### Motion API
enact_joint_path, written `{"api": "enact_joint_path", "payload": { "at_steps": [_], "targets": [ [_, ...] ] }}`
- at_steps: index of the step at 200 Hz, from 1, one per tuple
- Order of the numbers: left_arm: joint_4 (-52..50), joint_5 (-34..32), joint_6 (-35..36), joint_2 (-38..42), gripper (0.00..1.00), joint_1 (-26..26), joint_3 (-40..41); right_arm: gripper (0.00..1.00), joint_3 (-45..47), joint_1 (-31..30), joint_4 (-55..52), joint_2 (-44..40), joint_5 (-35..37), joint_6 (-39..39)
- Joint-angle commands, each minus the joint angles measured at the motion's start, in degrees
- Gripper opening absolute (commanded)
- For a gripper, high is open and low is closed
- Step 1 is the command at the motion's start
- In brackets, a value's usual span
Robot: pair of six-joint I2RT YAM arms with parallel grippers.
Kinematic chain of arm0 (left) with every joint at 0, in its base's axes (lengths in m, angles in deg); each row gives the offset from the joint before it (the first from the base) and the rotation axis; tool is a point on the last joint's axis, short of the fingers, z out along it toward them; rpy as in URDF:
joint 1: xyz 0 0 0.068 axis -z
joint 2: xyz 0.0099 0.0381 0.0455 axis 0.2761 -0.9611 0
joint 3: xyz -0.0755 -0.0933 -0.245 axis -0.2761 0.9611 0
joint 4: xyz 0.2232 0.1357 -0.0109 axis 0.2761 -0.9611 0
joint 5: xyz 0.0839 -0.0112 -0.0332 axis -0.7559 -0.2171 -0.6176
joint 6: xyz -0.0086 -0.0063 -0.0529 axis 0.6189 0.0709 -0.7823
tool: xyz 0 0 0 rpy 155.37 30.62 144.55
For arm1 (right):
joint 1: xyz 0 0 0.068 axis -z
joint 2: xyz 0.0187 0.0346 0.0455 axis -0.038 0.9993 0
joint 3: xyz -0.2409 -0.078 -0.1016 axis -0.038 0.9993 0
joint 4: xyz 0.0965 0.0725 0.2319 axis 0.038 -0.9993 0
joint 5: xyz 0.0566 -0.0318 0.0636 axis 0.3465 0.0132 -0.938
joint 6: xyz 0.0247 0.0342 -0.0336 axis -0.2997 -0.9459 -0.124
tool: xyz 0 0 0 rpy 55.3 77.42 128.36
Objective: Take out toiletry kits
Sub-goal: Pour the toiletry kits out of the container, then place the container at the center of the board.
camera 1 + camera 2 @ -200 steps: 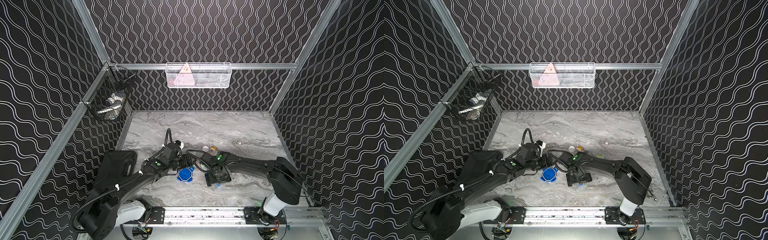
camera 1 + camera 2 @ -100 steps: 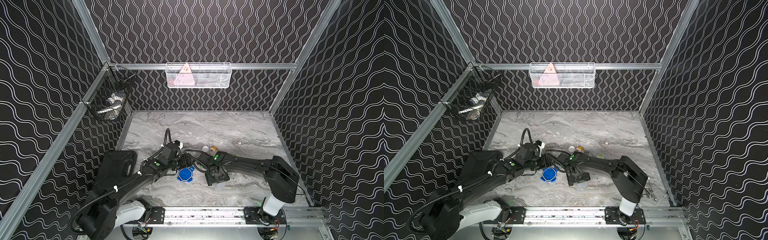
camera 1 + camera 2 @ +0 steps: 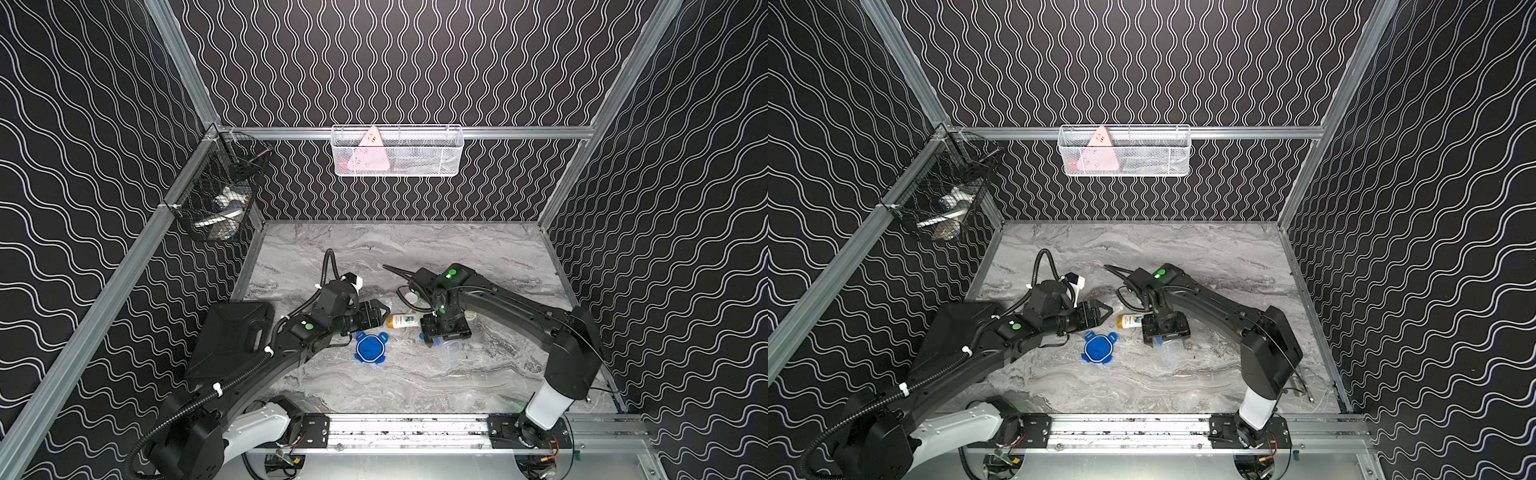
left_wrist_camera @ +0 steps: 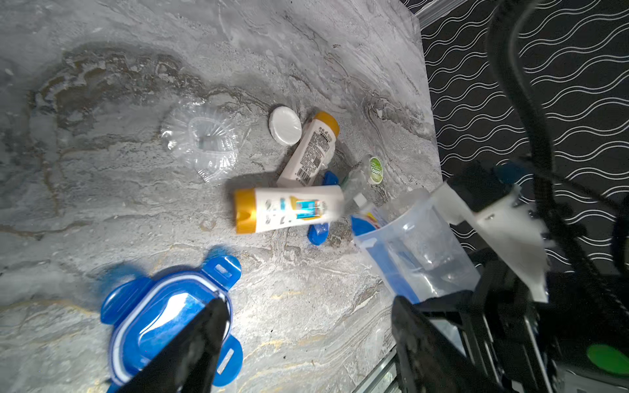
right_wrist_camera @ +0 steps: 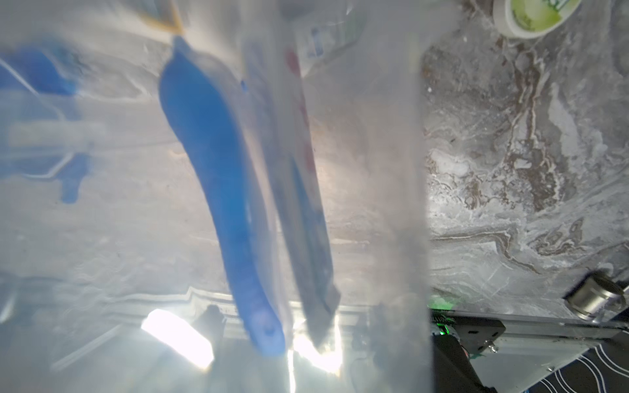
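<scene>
My right gripper (image 3: pixel 445 332) is shut on the clear cup (image 3: pixel 451 351), which is tipped over low above the table. In the right wrist view a blue toothbrush (image 5: pixel 218 190) and a toothpaste tube (image 5: pixel 299 190) lie inside the cup (image 5: pixel 374 170). A white bottle with a gold cap (image 3: pixel 403 321) lies on the marble between both grippers. A second such bottle (image 4: pixel 311 149) and a green-lidded jar (image 4: pixel 375 170) lie beyond it. My left gripper (image 4: pixel 308 340) is open and empty, beside the first bottle (image 4: pixel 289 209).
The blue lobed lid (image 3: pixel 371 347) lies flat near the left gripper. A white round cap (image 4: pixel 285 126) and a crinkled clear plastic piece (image 4: pixel 200 143) are on the table. A black case (image 3: pixel 232 336) sits left. Wire baskets (image 3: pixel 397 151) (image 3: pixel 216 203) hang on the walls.
The right gripper closed on the cup and shifted slightly back with it. A gold-capped bottle now lies in the open between the grippers. The left arm barely moved.
</scene>
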State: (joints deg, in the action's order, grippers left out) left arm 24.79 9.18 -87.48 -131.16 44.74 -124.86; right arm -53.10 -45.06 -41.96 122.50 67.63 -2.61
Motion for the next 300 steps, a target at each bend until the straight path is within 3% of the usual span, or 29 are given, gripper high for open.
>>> {"api": "enact_joint_path", "payload": {
  "at_steps": [1,44,104,147,176,212,246,275,300],
  "targets": [
    [-2.0,-0.79,1.77,0.62,0.8,-0.32,-0.44,0.66,1.32,0.08,-3.76,-0.74,-2.85,1.15],
    [-0.31,0.3,1.39,-0.9,0.8,-0.55,-0.03,0.66,8.18,0.12,-4.94,-8.02,-2.81,-1.47],
    [-2.47,-0.24,1.9,0.12,0.8,-0.58,-0.91,0.66,-2.61,1.01,-5.87,-3.44,-1.21,0.35],
    [-1.9,0.01,1.79,-0.38,0.81,-0.64,-0.33,0.66,13.37,0.66,-1.31,-11.43,-4.1,-2.94],
    [-0.5,1.14,0.72,-0.99,0.8,-0.59,0.06,0.67,14.63,0.79,-1.78,-15.4,-2.57,-4.08],
    [-3.47,0.76,1.74,0.76,0.81,-0.65,-1.83,0.67,11.73,1.19,6.47,-15.72,4.65,-5.84],
    [-8.57,-0.79,4.3,2.63,0.81,-0.68,-4.01,0.69,18.15,1.19,19.45,-24.07,17.32,-10.83],
    [-9.13,-0.99,4.53,3.0,0.81,-0.74,-3.84,0.72,31.68,1.19,31.22,-36.01,28.41,-14.45],
    [-8.69,-0.74,3.68,3.06,0.81,-0.68,-2.82,0.74,42.49,1.38,42.09,-42.56,33.23,-15.81]
  ]
}}
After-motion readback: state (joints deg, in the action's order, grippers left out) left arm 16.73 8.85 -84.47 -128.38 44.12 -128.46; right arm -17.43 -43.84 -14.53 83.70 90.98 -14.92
